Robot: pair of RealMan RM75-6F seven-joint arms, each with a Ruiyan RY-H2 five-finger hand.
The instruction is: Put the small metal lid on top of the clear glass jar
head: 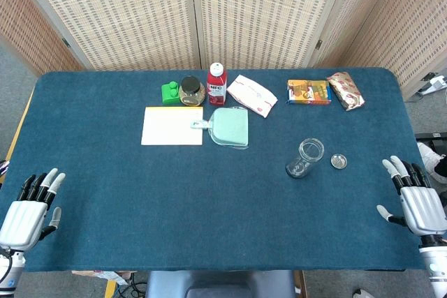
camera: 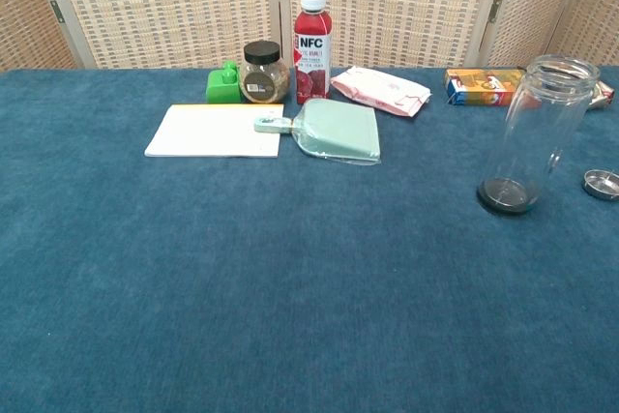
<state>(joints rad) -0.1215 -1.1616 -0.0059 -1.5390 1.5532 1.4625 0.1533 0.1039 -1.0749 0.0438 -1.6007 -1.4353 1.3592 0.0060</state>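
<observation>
A clear glass jar [head: 305, 158] [camera: 538, 132] stands upright and uncovered on the blue table, right of centre. The small round metal lid [head: 339, 161] [camera: 602, 184] lies flat on the cloth just to the jar's right, a short gap apart from it. My right hand [head: 417, 199] hovers over the table's right front corner, fingers spread, holding nothing, well clear of the lid. My left hand [head: 29, 207] hovers over the left front corner, also spread and empty. Neither hand shows in the chest view.
Along the back stand a green block [head: 170, 93], a dark-lidded jar [head: 191, 91], a red NFC bottle [head: 216, 84], a white pouch [head: 251, 95], an orange box [head: 309, 91] and a wrapped snack [head: 346, 90]. A white pad [head: 172, 125] and a mint scoop [head: 228, 128] lie mid-table.
</observation>
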